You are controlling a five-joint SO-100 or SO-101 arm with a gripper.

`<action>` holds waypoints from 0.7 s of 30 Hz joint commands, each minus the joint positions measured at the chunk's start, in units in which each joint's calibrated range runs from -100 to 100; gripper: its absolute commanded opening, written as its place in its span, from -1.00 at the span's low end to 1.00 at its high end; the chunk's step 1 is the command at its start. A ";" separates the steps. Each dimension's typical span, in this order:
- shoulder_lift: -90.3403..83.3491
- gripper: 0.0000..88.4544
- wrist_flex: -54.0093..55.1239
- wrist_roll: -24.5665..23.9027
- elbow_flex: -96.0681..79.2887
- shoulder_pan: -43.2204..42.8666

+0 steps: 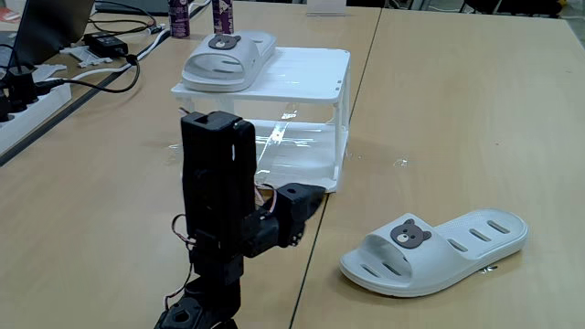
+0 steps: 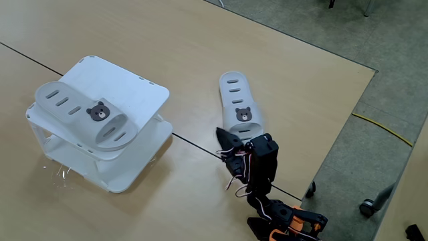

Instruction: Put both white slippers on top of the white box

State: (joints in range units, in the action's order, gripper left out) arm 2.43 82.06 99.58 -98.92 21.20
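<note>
One white slipper with a bear badge lies on the flat top of the white box, toward its left side in a fixed view. From above, that slipper sits on the left part of the box. The other white slipper lies on the bare table right of the arm; seen from above, this slipper has its badge end toward the arm. My black gripper is folded low in front of the arm and looks shut with nothing in it. From above, the gripper ends just short of the table slipper.
A power strip, black cables and an adapter lie at the back left, two bottles behind the box. A table seam runs past the box. The table edge drops to floor at the right.
</note>
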 commanded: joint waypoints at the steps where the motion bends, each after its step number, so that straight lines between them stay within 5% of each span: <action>1: 3.50 -0.98 4.57 0.42 -0.27 7.34; 21: 20.75 -0.98 10.52 0.42 4.42 15.15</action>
State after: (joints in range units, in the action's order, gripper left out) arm 22.89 91.33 99.58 -93.89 36.03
